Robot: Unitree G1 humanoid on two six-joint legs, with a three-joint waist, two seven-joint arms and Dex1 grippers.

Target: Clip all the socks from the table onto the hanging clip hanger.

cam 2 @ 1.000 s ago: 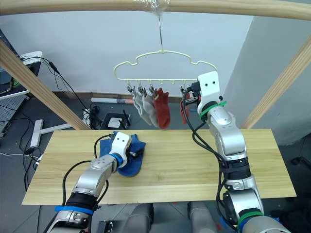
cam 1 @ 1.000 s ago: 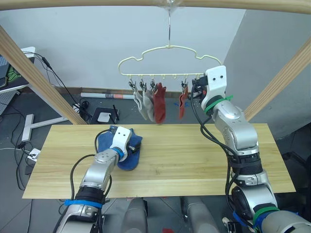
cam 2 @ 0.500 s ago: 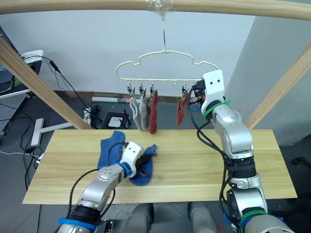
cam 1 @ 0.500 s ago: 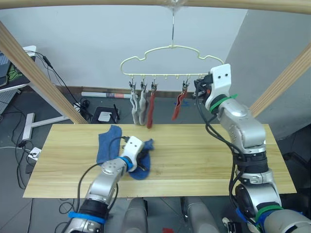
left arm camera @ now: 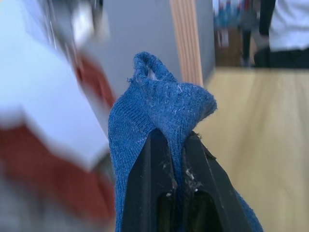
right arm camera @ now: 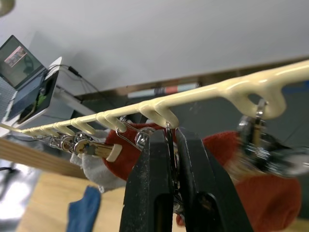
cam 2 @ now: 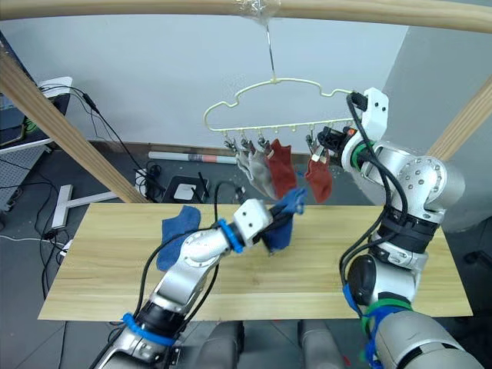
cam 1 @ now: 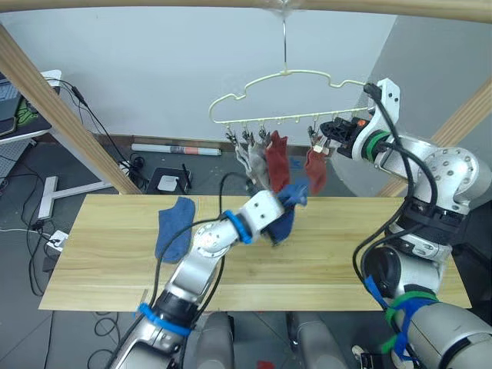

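- A blue sock [cam 1: 286, 209] has been lifted off the surface [cam 1: 346, 254] toward the clip hanger [cam 1: 286, 96] since the earlier frame, clamped in the left gripper [left arm camera: 170, 159] fingers.
- A clip is pinched by the right gripper [right arm camera: 170, 159] fingers.
- The cuff should be raised into a free clip; another blue sock [cam 1: 174, 227] remains on the surface.

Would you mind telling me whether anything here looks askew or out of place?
The clip hanger hangs tilted, its right end higher where the right pincer grips a clip. Otherwise nothing odd: one blue sock lies flat on the table, the other is in the left pincer.
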